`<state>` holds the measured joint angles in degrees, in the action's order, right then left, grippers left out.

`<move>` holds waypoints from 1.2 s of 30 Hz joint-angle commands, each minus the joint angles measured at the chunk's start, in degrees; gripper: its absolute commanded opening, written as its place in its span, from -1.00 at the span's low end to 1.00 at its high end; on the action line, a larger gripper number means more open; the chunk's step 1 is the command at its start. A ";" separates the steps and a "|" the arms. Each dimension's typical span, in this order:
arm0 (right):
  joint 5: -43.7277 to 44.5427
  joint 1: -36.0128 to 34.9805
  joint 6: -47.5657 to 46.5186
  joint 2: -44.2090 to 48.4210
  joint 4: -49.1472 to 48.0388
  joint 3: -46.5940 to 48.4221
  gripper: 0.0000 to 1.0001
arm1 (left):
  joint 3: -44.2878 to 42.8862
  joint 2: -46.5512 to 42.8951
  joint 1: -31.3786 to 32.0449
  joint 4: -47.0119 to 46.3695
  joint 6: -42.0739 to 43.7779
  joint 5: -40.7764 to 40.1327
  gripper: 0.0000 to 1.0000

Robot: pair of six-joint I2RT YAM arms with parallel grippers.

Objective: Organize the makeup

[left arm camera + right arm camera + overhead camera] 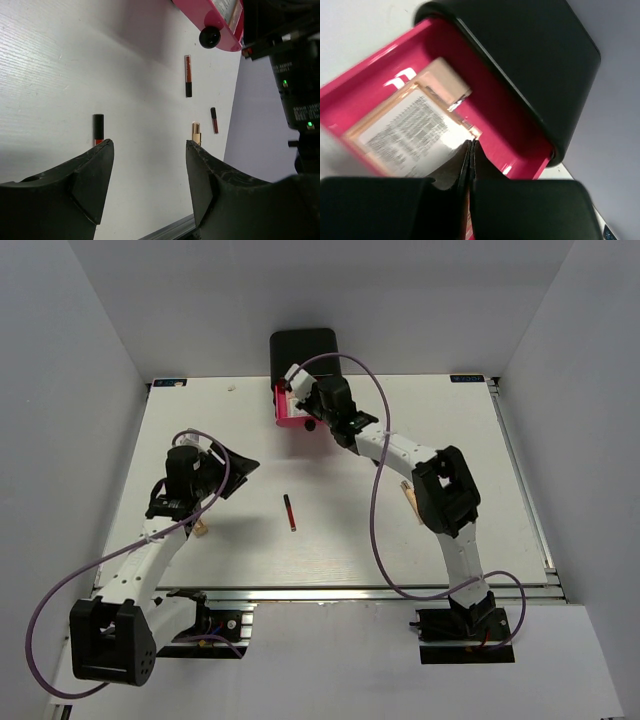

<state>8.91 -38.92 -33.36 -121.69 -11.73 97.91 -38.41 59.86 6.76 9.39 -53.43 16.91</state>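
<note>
Top centre of the overhead view, the right arm [400, 452] covers most of the pink drawer [286, 415]. At lower left, a beige piece [203, 530] shows only a tip beneath the left arm [150, 552]. In the left wrist view, the fingers [85, 180] of the left gripper [149, 146] hide the lower ends of a red-and-black stick [98, 127] and a beige stick [196, 132]. The label [405, 135] on the palette [447, 82], in the right wrist view, is too blurred to read.

Top: high, downward. Left wrist: low along table [75, 60]. Right wrist: close; pink drawer [500, 120] in all.
</note>
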 commanded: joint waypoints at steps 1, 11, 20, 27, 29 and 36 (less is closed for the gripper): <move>2.51 1.74 0.58 -4.51 -1.47 8.40 -1.00 | -0.52 0.17 -0.09 -2.44 0.17 1.20 0.38; -25.41 6.13 1.47 10.92 -2.61 -2.26 -1.00 | -0.79 1.58 -0.09 -3.93 0.08 1.81 0.31; -53.11 7.37 -23.04 8.85 34.01 3.07 -1.00 | -1.49 4.92 -0.09 -7.28 -0.27 3.75 -0.11; -45.41 6.75 -27.73 -0.65 49.18 13.36 -1.00 | -1.31 5.45 -0.09 -7.72 -0.27 4.01 -0.11; -42.76 6.40 -25.00 -1.01 45.40 12.84 -1.00 | -1.14 5.45 -0.09 -7.72 -0.36 3.84 -0.09; -28.00 5.52 -14.20 -3.29 29.78 10.91 -1.00 | -0.70 5.01 -0.09 -7.72 -0.62 3.40 -0.04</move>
<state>-26.76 -32.86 -53.80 -125.75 28.42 108.92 -38.39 65.95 6.76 2.50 -54.28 20.12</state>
